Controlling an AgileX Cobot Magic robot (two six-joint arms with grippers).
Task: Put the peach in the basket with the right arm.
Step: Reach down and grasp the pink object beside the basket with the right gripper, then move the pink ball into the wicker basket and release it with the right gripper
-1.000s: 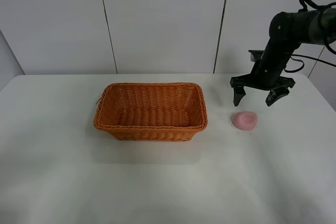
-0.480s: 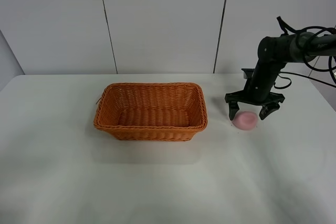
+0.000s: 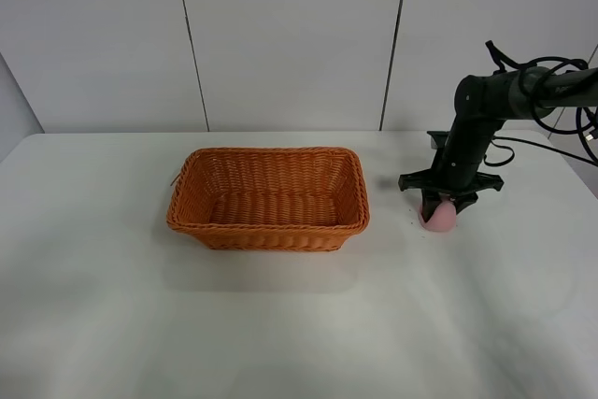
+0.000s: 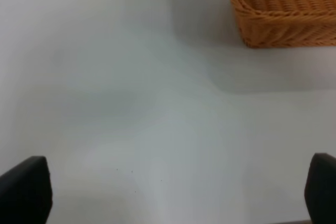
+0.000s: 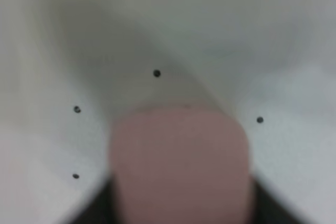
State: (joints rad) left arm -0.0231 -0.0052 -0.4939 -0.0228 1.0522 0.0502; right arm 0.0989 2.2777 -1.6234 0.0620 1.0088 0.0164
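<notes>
White table [image 3: 280, 324], pale grey panelled wall [image 3: 280, 35], soft even light.

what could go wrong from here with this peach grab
The right gripper holds the peach by its upper part while it sits on the table; the rounded lump may slip out on lifting. The basket rim stands higher than the peach, so a low carry could clip it.

Blurred peach [image 5: 178, 166] — close, specked table [image 5: 210, 24]
</notes>
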